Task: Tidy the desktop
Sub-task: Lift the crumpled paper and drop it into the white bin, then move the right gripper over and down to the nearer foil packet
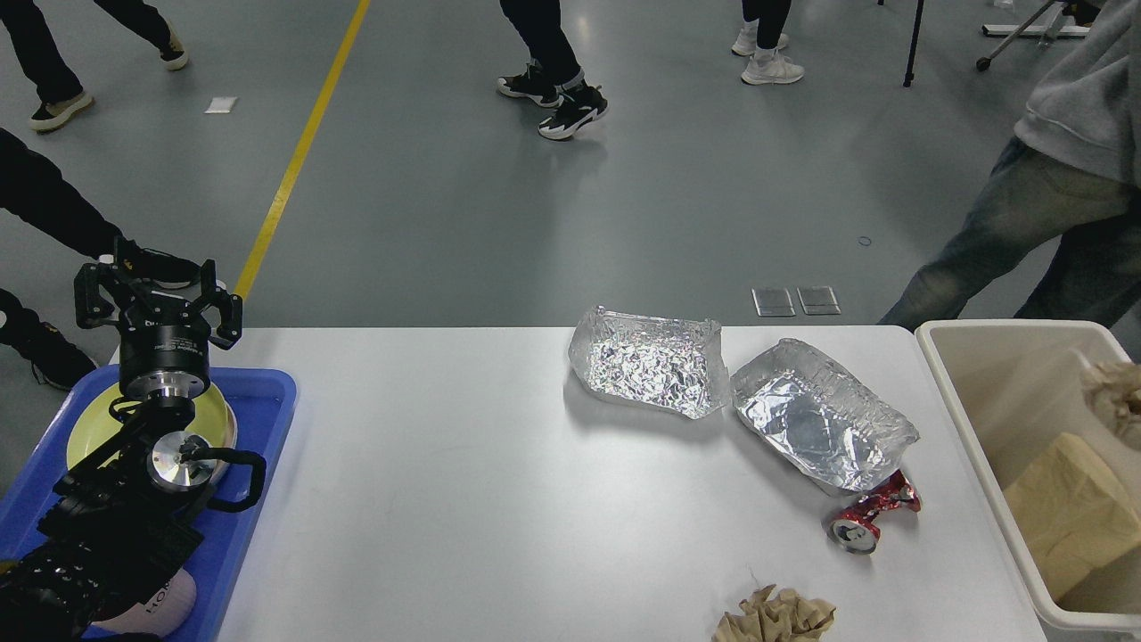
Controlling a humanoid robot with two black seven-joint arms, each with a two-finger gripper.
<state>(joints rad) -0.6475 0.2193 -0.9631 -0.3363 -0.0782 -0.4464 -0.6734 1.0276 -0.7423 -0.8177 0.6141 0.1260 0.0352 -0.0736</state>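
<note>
The white desktop carries two crumpled foil trays side by side at the back right. A crushed red can lies against the right foil tray's front corner. A crumpled brown paper wad sits at the front edge. My left gripper points level toward the back above the blue tray at the far left, open and empty, far from the litter. My right gripper is out of view.
A beige bin at the table's right end holds a brown paper bag and a crumpled paper wad. The blue tray holds a yellow-green plate and a pale cup. People stand beyond the table.
</note>
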